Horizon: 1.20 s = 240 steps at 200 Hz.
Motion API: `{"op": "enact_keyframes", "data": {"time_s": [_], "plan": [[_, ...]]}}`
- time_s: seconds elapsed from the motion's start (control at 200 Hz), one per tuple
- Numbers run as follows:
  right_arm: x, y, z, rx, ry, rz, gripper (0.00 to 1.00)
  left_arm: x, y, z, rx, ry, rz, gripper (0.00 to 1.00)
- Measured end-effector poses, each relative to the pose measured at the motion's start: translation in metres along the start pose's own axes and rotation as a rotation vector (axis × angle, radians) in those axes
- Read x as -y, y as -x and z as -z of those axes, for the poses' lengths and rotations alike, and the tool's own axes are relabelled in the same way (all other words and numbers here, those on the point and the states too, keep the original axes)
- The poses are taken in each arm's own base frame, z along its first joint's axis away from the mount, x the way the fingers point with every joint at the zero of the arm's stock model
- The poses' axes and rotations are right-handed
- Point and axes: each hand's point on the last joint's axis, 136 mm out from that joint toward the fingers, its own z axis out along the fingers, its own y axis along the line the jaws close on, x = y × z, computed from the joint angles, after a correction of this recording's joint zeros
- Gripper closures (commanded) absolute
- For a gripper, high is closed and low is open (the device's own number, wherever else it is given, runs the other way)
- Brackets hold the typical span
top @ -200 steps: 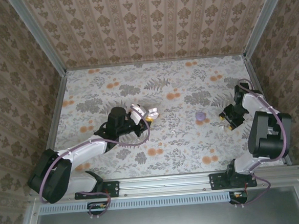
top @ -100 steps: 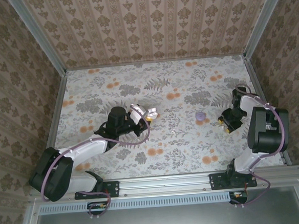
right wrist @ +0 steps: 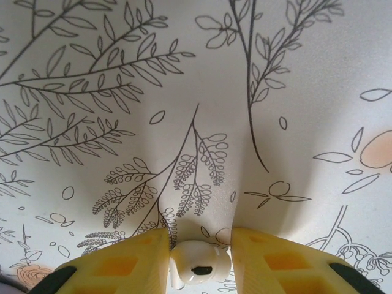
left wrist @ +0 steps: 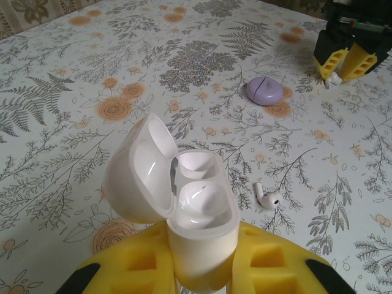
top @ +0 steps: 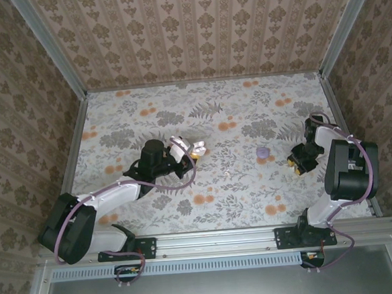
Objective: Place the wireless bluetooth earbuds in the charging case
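left gripper [left wrist: 205, 264] tight on open charging case [left wrist: 199, 211], right gripper [right wrist: 200, 245] tight on one earbud [right wrist: 199, 264]

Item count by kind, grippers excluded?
Earbuds: 2, the second between the right gripper fingers
Charging case: 1, lid open
Purple disc: 1
Total: 4

No writing can be read.
The charging case [left wrist: 196, 214] is plain glossy white. The earbud [left wrist: 268, 198] just right of it and the purple disc [left wrist: 264, 90] beyond it carry no legible marks. The tablecloth [left wrist: 61, 122] under it and the walls [top: 195, 33] behind it bear only floral patterns.
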Motion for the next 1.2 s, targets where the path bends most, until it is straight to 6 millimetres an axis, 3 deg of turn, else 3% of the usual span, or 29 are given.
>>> {"op": "enact_keyframes", "data": {"time_s": [0.145,0.275,0.545,0.945,1.2], "plan": [[0.001,0.0,0.0,0.004,-0.005,-0.001,0.7,0.0,0.0,0.0,0.0,-0.002,0.0,0.83],[-0.001,-0.001,0.0,0.01,-0.005,0.004,0.63,0.0,0.0,0.0,0.0,-0.002,0.0,0.83],[-0.004,-0.004,0.0,0.037,-0.026,0.039,0.63,0.001,0.0,0.0,0.001,-0.006,0.01,0.83],[-0.038,-0.028,-0.004,-0.017,-0.03,0.225,0.61,0.002,0.0,0.0,0.001,-0.01,0.011,0.83],[-0.046,-0.036,0.003,-0.027,-0.041,0.288,0.61,-0.001,0.0,0.001,0.002,-0.004,0.014,0.83]]}}
